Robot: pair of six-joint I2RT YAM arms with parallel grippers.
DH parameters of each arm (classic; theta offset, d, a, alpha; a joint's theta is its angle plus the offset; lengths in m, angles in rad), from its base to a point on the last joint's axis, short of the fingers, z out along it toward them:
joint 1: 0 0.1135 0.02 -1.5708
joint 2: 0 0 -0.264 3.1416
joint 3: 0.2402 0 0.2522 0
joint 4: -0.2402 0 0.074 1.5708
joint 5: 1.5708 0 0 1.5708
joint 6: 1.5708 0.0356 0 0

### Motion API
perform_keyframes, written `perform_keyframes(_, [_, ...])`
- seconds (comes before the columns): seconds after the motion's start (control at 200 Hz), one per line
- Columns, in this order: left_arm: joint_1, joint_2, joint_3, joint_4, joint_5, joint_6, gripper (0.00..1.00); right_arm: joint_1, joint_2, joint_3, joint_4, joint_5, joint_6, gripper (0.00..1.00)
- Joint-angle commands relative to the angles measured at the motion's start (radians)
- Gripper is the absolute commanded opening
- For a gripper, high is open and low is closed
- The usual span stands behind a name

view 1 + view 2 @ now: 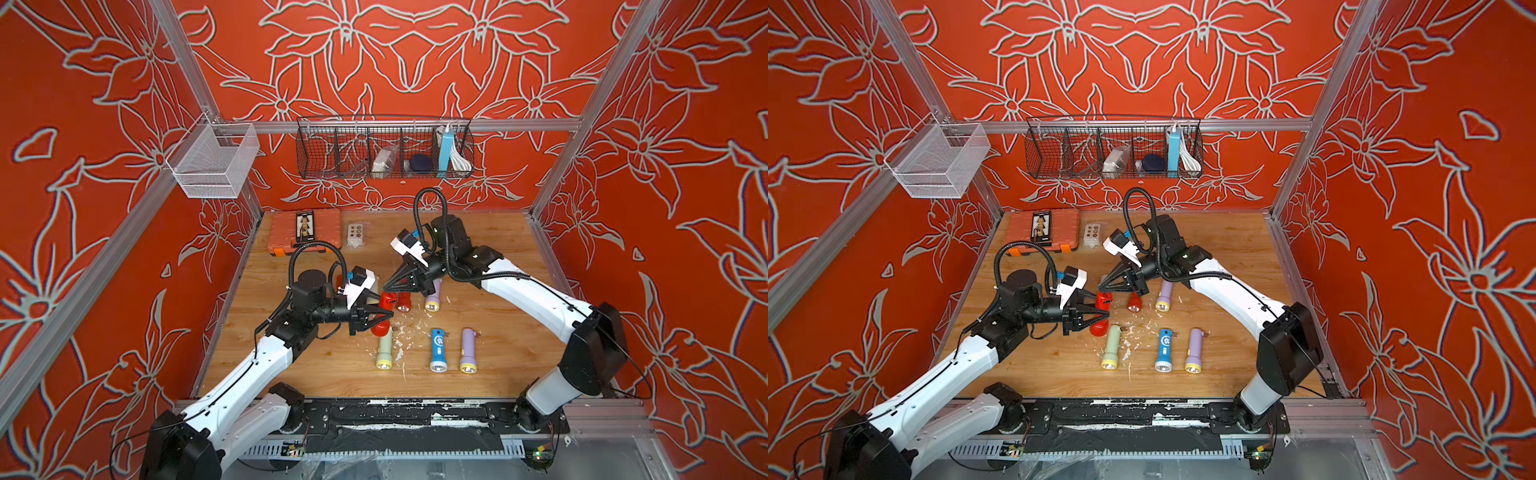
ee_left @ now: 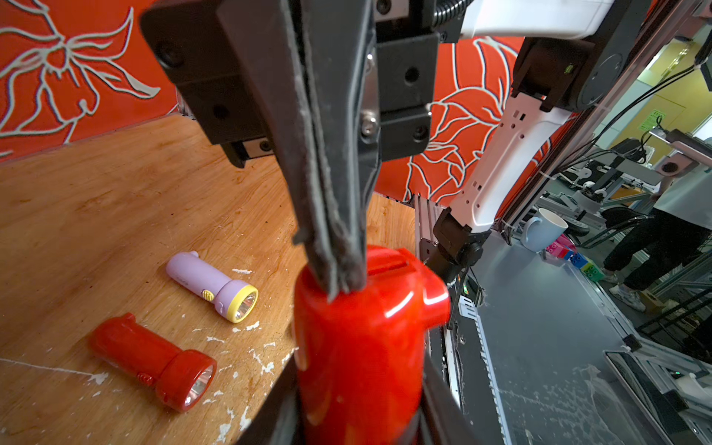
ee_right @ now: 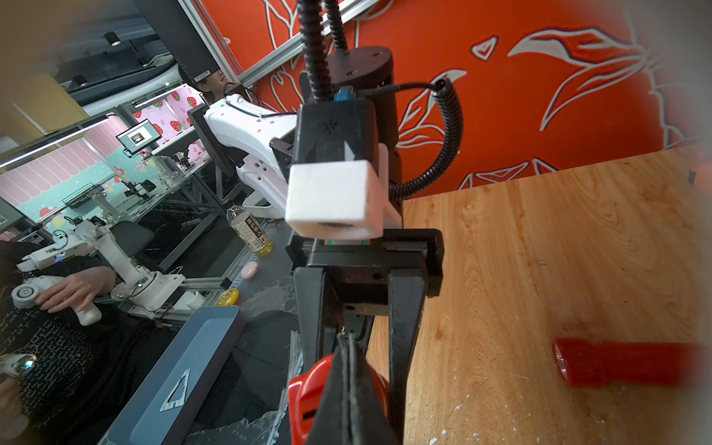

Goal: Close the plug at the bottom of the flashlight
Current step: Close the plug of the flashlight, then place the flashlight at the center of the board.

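Well, the left gripper (image 1: 388, 316) is clamped round the body of a red flashlight (image 2: 362, 346) near the middle of the wooden tabletop (image 1: 498, 332). The flashlight's butt end points toward the right arm, and I can't tell whether its head rests on the wood. The right gripper (image 2: 339, 281) has its jaws pressed flat together, with the tips touching that butt end beside a slot. A red tab (image 2: 435, 296) juts from the side there. Another red flashlight (image 2: 154, 362) and a lilac flashlight (image 2: 212, 285) lie nearby.
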Motion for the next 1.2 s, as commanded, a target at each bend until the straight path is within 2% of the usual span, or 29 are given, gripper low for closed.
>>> perform_keyframes(0.0, [-0.005, -0.056, 0.118, 0.236, 0.089, 0.018, 0.00, 0.029, 0.070, 0.038, -0.165, 0.165, -0.084, 0.00])
perform_keyframes(0.145, [-0.005, -0.061, 0.134, 0.113, 0.088, 0.078, 0.00, 0.017, 0.060, 0.161, -0.275, 0.248, -0.149, 0.00])
perform_keyframes(0.38, [-0.004, -0.070, 0.107, 0.066, 0.048, 0.065, 0.00, -0.016, -0.022, 0.256, -0.296, 0.341, -0.158, 0.00])
perform_keyframes(0.606, [-0.004, -0.076, 0.094, 0.008, 0.013, 0.053, 0.00, -0.035, -0.134, 0.203, -0.199, 0.449, -0.103, 0.05])
perform_keyframes(0.726, [-0.004, -0.089, 0.092, -0.022, -0.011, 0.042, 0.00, -0.037, -0.182, 0.150, -0.174, 0.535, -0.073, 0.12])
perform_keyframes(0.826, [-0.005, -0.108, 0.091, -0.090, -0.096, 0.043, 0.00, -0.036, -0.227, 0.066, -0.130, 0.672, -0.031, 0.19])
perform_keyframes(0.996, [-0.004, -0.129, 0.090, -0.229, -0.311, 0.009, 0.00, -0.037, -0.305, -0.110, -0.053, 0.888, 0.019, 0.40])
perform_keyframes(1.196, [-0.004, -0.128, 0.076, -0.337, -0.540, -0.148, 0.00, -0.039, -0.361, -0.285, -0.001, 1.109, 0.088, 0.53])
